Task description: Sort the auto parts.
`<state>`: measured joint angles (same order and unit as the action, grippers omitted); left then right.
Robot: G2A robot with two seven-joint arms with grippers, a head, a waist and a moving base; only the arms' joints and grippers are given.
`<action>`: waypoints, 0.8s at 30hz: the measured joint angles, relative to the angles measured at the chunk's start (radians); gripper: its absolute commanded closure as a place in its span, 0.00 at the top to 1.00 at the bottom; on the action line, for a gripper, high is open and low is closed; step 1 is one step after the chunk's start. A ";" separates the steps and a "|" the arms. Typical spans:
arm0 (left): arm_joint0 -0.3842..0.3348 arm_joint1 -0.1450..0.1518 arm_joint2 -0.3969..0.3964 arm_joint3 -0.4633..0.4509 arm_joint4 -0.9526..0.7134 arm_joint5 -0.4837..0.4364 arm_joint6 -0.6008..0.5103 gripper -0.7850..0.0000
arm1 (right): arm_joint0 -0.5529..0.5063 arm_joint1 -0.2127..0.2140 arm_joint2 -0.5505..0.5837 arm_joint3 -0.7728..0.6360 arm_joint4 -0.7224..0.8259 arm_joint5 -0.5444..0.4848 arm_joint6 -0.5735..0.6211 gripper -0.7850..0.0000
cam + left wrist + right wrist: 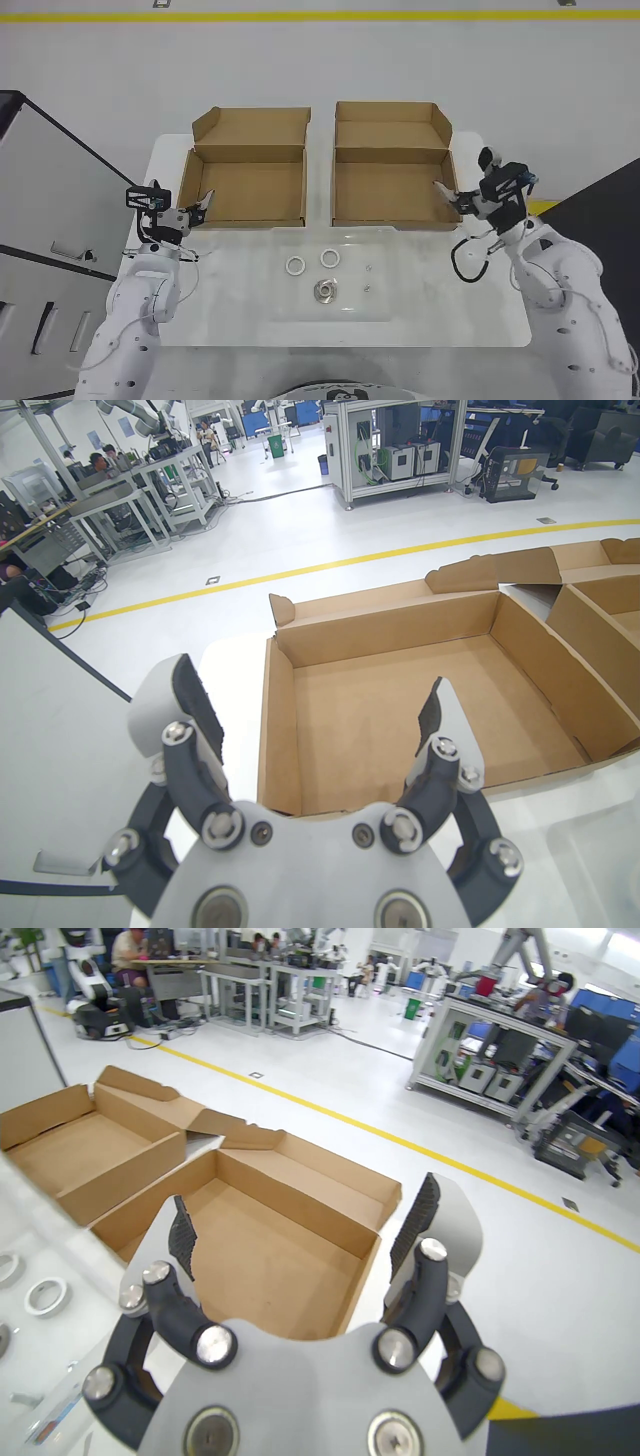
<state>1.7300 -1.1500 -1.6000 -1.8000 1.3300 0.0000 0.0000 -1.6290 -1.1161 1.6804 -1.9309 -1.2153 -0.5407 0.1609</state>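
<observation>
Two hands hang apart at the outer front corners of the cardboard boxes, both released, fingers spread wide and holding nothing. The left hand [200, 205] [312, 680] sits at the near outer corner of the left box [245, 190], held about level and pointing forward. One finger is over the box and the other is outside its side wall. The right hand [445, 195] [305, 1193] mirrors this at the near outer corner of the right box [385, 190], straddling that box's side wall.

Both boxes stand side by side at the far part of the worktop [240, 310], a narrow gap between them, lids folded back away from the robot.

Several auto parts lie in front of the boxes, between the arms. Two white rings [296, 266] [330, 258] lie near each other, and a metal part [325, 291] sits just nearer the robot. Two tiny pieces [368, 267] [368, 288] lie beside them, too small to tell what they are. Bare worktop lies on both sides of the parts, between them and each arm.
</observation>
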 measured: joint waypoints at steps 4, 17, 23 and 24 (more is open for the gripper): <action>0.000 0.000 0.000 0.000 0.000 0.000 0.000 1.00 | 0.046 0.013 -0.006 -0.034 -0.006 -0.156 0.076 1.00; 0.000 0.000 0.000 0.000 0.000 0.000 0.000 1.00 | 0.185 0.052 -0.117 -0.097 -0.092 -0.474 0.255 1.00; 0.000 0.000 0.000 0.000 0.000 0.000 0.000 1.00 | 0.277 0.086 -0.218 -0.109 -0.060 -0.472 0.314 1.00; 0.000 0.000 0.000 0.000 0.000 0.000 0.000 1.00 | 0.297 0.094 -0.239 -0.109 -0.049 -0.472 0.328 1.00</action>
<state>1.7300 -1.1500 -1.6000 -1.8000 1.3300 0.0000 0.0000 -1.3322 -1.0218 1.4410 -2.0402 -1.2639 -1.0122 0.4891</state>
